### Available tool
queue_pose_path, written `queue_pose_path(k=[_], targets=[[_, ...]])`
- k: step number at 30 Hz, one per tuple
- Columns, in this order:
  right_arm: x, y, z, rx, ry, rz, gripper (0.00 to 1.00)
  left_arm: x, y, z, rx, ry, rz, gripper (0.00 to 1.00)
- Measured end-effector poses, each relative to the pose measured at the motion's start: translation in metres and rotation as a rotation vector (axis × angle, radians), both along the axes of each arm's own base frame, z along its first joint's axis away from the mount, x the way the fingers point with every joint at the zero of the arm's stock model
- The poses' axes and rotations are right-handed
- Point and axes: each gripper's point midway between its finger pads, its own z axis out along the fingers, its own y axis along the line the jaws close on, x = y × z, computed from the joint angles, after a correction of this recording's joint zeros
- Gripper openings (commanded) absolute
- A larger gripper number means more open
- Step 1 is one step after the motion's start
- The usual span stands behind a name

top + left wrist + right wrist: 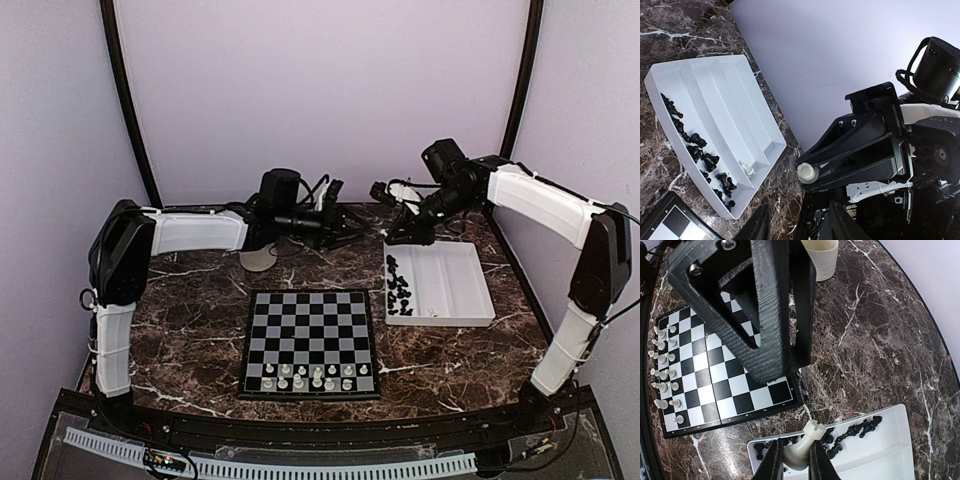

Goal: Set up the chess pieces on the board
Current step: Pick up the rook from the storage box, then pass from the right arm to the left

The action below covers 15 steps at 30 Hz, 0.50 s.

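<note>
The left gripper hangs spread, nothing between its fingers, above the marble surface at 12 o'clock of the chessboard, with a white cup at the board's 11 o'clock. White chessmen stand in the board's two near rows. At the board's 2 o'clock the right gripper pinches a tilted white piece by its base over the white tray — above the left compartment holding the black chessmen — and two white chessmen lie in the next compartment.
</note>
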Motion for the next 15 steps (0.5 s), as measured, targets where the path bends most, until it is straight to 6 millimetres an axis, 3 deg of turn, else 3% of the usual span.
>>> queue_pose_path(k=[7,15], targets=[[-0.002,0.013,0.011,0.014,-0.022,0.029,0.1,-0.003,-0.003,0.012,-0.052,0.009,-0.027,0.43],[-0.008,0.024,0.011,0.021,-0.007,0.062,0.1,-0.006,-0.007,0.007,-0.065,0.042,-0.047,0.37]])
